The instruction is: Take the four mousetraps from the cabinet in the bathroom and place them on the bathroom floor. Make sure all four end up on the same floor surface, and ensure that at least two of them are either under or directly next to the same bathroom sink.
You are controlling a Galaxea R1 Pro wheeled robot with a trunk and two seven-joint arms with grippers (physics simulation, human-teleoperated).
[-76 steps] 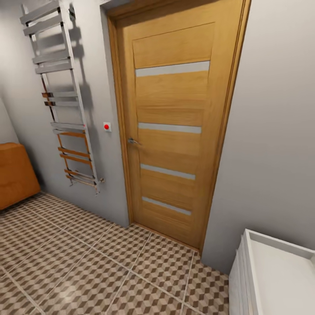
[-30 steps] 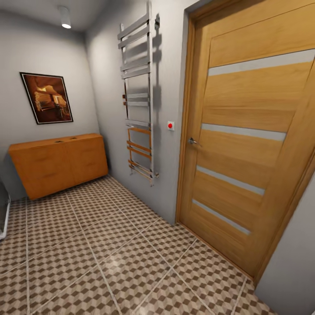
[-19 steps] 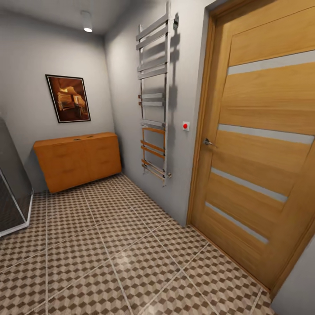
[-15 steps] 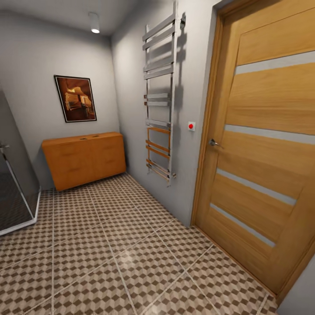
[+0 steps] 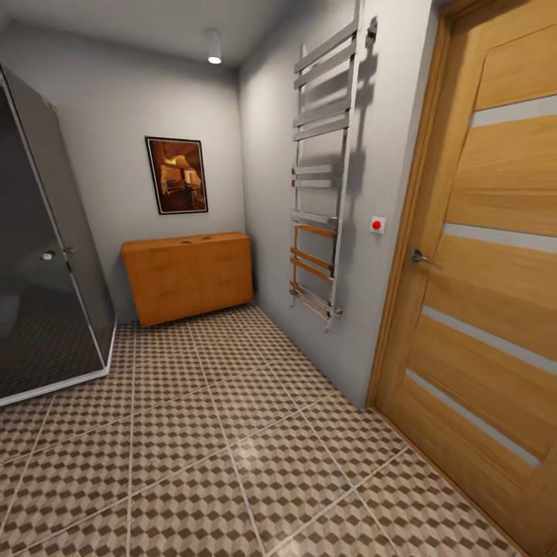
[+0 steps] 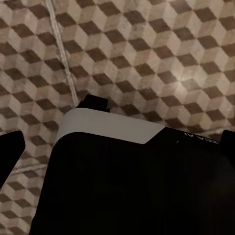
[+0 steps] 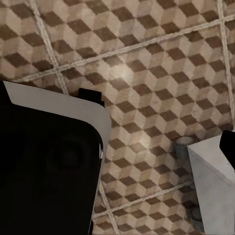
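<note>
One orange-brown cabinet [image 5: 188, 277] stands against the far wall on the bathroom floor [image 5: 232, 441], between a glass shower enclosure [image 5: 46, 255] and a towel rail [image 5: 323, 178]; small dark marks on its top may be mousetraps. Both wrist views look down past dark robot bodywork at tiles, so I cannot tell either gripper's state.

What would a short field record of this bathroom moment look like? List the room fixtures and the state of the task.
cabinet: orange-brown, against the far wall, fronts shut
floor: cube-patterned tiles, no mousetraps visible
picture: framed, on the wall above the cabinet
towel rail: chrome, on the right-hand wall
door: wooden, shut
shower enclosure: dark glass, at left
task state: robot at a distance from the cabinet
</note>
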